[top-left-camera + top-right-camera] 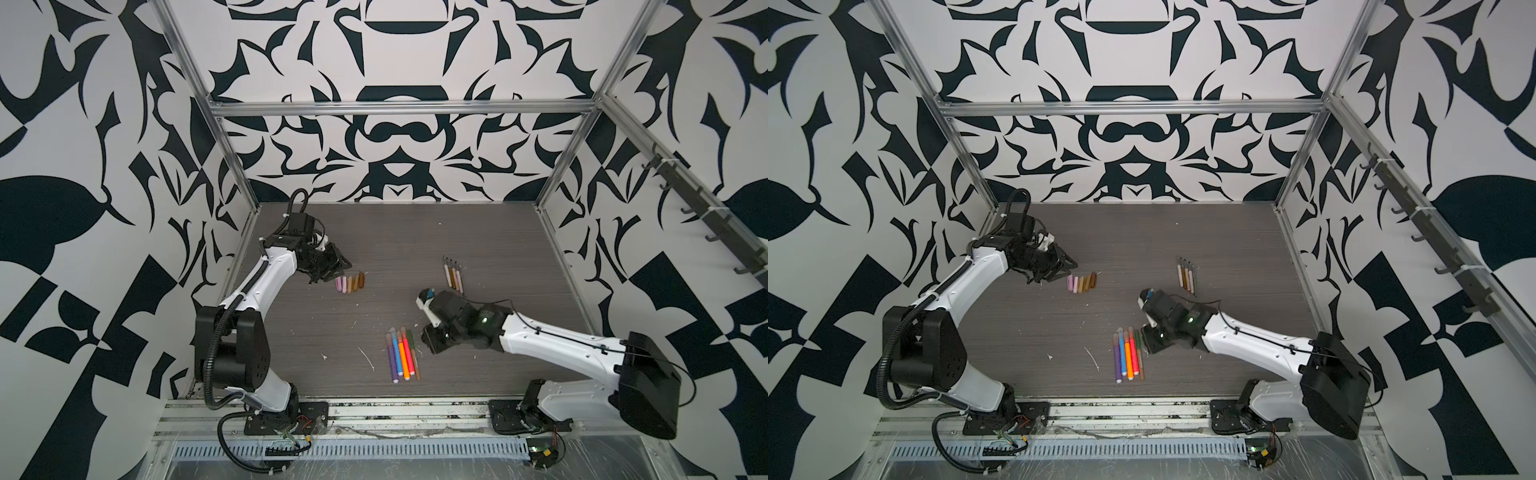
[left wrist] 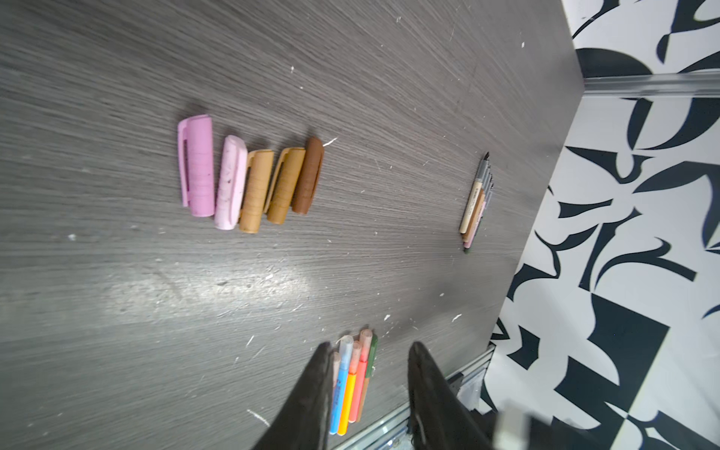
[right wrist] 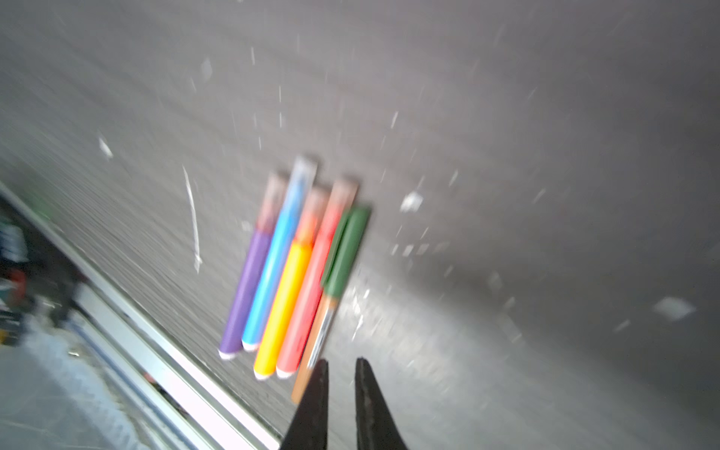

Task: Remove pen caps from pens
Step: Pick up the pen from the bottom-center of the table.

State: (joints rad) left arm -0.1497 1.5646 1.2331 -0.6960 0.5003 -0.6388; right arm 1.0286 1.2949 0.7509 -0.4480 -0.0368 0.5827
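In both top views a dark grey wood-grain tabletop point(image 1: 395, 232) carries three groups of things. At the far left, five loose plastic pen caps point(image 1: 351, 283) lie side by side in a row: two pink, two tan and one brown. At the far right lies a tight cluster of thin uncapped pens point(image 1: 453, 274), their dark tips pointing away. Four can be counted, and I cannot tell whether there are more.

Near the centre, five pens lie parallel and touching. Four are thick bright markers point(image 1: 402, 357), purple, blue, orange and pink-red, each with its translucent cap on. To their right is one thin tan pen point(image 1: 416, 368) wearing an olive-green cap point(image 1: 410, 340).

The left gripper point(image 1: 332, 270) hovers just left of the cap row, its jaws parted and empty. The right gripper point(image 3: 342, 364) sits just right of the thin tan pen's capped end. Its jaws are almost together with nothing between them, and the blur hides whether it touches the pen.
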